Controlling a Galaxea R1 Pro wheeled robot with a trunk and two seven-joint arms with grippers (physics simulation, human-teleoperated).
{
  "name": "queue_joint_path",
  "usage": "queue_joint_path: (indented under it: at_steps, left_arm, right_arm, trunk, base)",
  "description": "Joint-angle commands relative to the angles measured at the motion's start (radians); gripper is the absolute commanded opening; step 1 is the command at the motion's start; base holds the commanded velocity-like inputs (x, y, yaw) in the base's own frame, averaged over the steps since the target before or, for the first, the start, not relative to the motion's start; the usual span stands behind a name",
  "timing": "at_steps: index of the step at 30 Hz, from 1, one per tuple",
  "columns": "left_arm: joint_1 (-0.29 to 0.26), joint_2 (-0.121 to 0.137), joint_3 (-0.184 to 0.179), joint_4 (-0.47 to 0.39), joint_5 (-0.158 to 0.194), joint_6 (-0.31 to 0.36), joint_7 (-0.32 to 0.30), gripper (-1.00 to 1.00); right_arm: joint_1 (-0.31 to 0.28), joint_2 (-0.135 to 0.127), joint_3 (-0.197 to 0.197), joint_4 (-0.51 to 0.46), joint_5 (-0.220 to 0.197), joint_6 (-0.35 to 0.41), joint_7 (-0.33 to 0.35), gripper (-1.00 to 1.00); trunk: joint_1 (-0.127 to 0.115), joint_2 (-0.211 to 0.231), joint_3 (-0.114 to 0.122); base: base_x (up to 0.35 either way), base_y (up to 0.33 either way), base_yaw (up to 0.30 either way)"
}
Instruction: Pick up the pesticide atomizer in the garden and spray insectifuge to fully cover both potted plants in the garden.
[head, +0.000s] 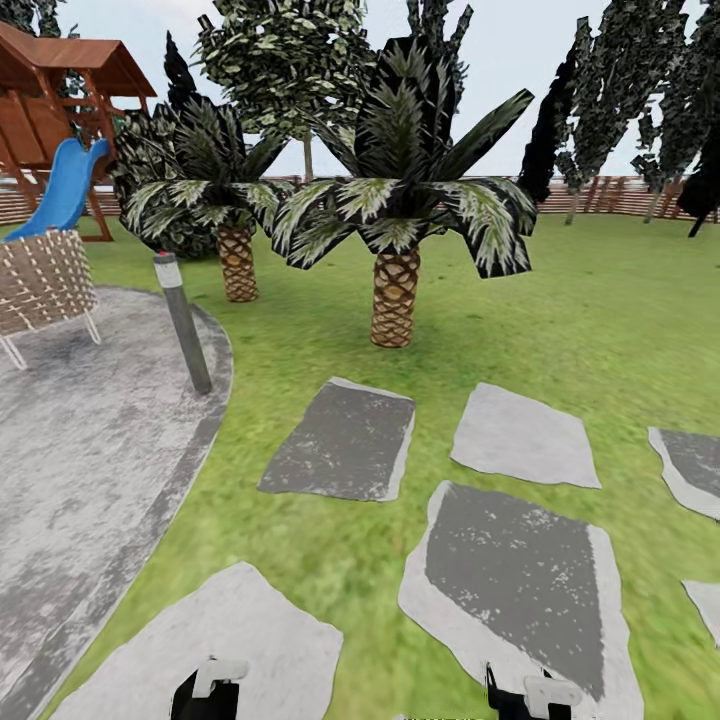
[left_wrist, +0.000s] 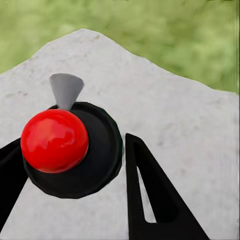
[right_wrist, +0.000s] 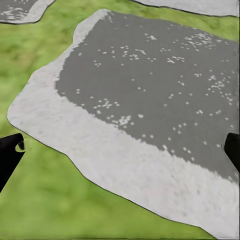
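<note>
Both potted plants are out of view. I face the garden lawn (head: 560, 300) with its grey stepping stones (head: 345, 440). My left gripper (left_wrist: 75, 140) is closed on the pesticide atomizer, its black fingers (left_wrist: 150, 200) over a pale stone (left_wrist: 165, 100); between them is the atomizer's shiny red knob on its round black top (left_wrist: 102, 160). My right gripper (right_wrist: 125, 140) is open and holds nothing, with its fingertips (right_wrist: 10, 150) at the picture's edges above a dark grey stone (right_wrist: 150, 85). Both arms' ends (head: 210, 690) (head: 530, 695) peek in at the head view's lower edge.
Two scaly-trunked palms (head: 395, 290) (head: 237, 260) stand ahead on the grass. A grey bollard (head: 185, 325) marks the edge of the round paved patio (head: 80, 450) on the left, with a wicker chair (head: 40, 280), a blue slide (head: 65, 190) and a brown fence (head: 620, 195) beyond.
</note>
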Motion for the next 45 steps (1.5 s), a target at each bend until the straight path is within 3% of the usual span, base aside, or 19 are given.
queue_joint_path:
  at_steps: [1, 45]
  left_arm:
    - [0.0, 0.001, -0.009, 0.0, 0.01, -0.003, 0.005, -1.0]
    - [0.0, -0.002, -0.009, 0.001, 0.009, -0.003, 0.005, -1.0]
  right_arm:
    - [-0.001, 0.0, 0.009, 0.001, -0.009, -0.003, -0.002, 1.0]
    - [-0.001, 0.0, 0.009, 0.001, -0.009, -0.002, 0.0, 1.0]
  trunk:
    - [0.0, 0.0, -0.001]
    - [0.0, 0.0, -0.001]
  base:
    - [0.0, 0.0, -0.271]
    - [0.0, 0.0, -0.271]
